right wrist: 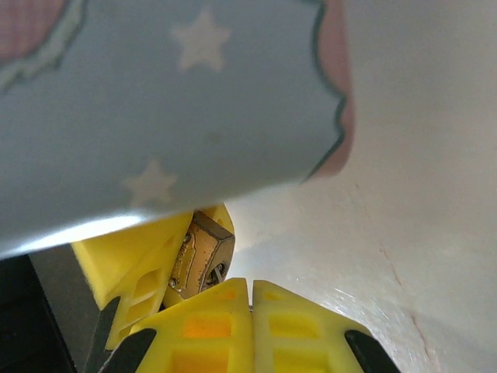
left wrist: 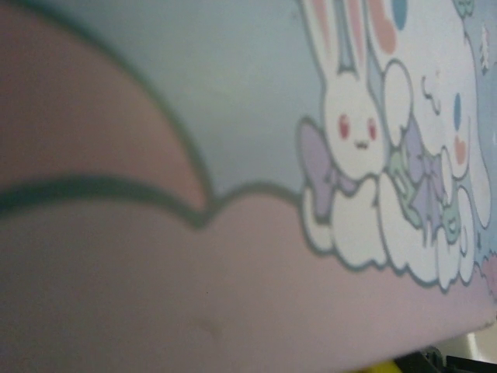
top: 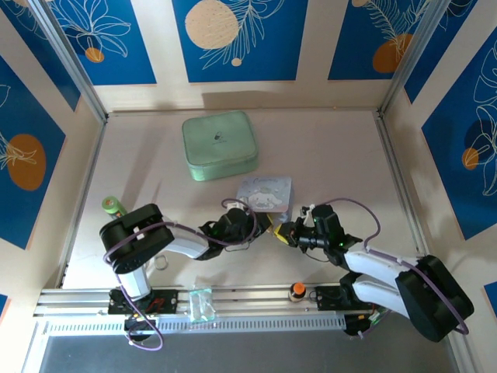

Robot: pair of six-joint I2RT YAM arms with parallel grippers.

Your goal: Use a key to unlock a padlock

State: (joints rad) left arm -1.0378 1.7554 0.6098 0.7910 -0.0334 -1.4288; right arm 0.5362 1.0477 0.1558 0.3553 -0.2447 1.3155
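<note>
Right gripper (right wrist: 250,286) is pinched fully closed just beside the padlock (right wrist: 200,260), at the near edge of the pastel box (right wrist: 155,101). Left gripper (top: 264,222) sits at that same edge; I cannot tell how wide it stands.

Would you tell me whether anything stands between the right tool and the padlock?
Nothing visible does: the padlock sits just past the tips of the shut right tool, with the box close beside it rather than between them.

I saw the pale table (top: 334,155) carrying a mint case (top: 220,145), a pastel cartoon box (top: 265,191) and a green cylinder (top: 113,206).
</note>
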